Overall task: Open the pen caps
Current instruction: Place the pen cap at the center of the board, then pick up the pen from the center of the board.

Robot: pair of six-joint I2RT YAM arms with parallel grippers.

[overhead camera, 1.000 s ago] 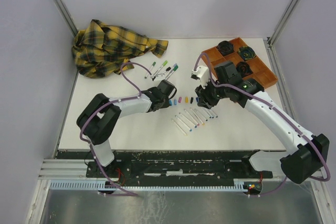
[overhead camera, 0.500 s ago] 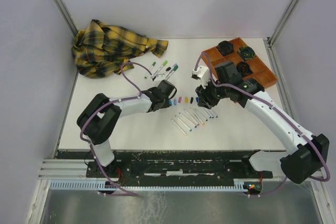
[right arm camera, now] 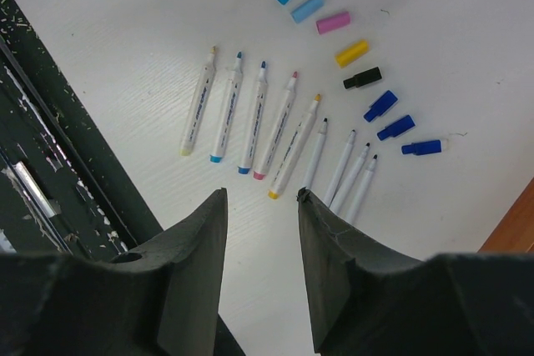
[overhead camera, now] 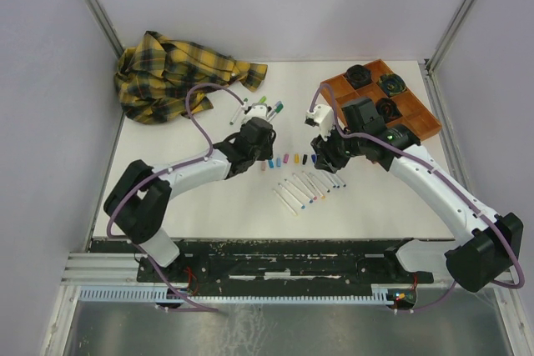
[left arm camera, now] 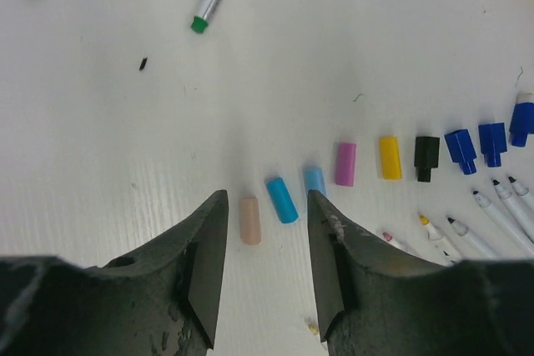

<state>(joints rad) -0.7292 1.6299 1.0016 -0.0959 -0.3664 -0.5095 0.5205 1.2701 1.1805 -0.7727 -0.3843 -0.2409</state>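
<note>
A curved row of pen caps lies on the white table: peach, cyan, light blue, pink, yellow, black and three blue ones. My left gripper hovers open just short of the peach and cyan caps, holding nothing; from above it sits at the row's left end. Several uncapped white pens lie side by side below the caps. My right gripper stands open and empty above their near ends, over the row's right end.
Several capped pens lie behind the left gripper. A yellow plaid cloth is bunched at the back left. An orange tray with dark round objects stands at the back right. The black front rail runs along the near edge.
The left jaws have opened and the left gripper has drawn back from the cap row, with the peach cap now lying free on the table. The right arm has stayed still.
</note>
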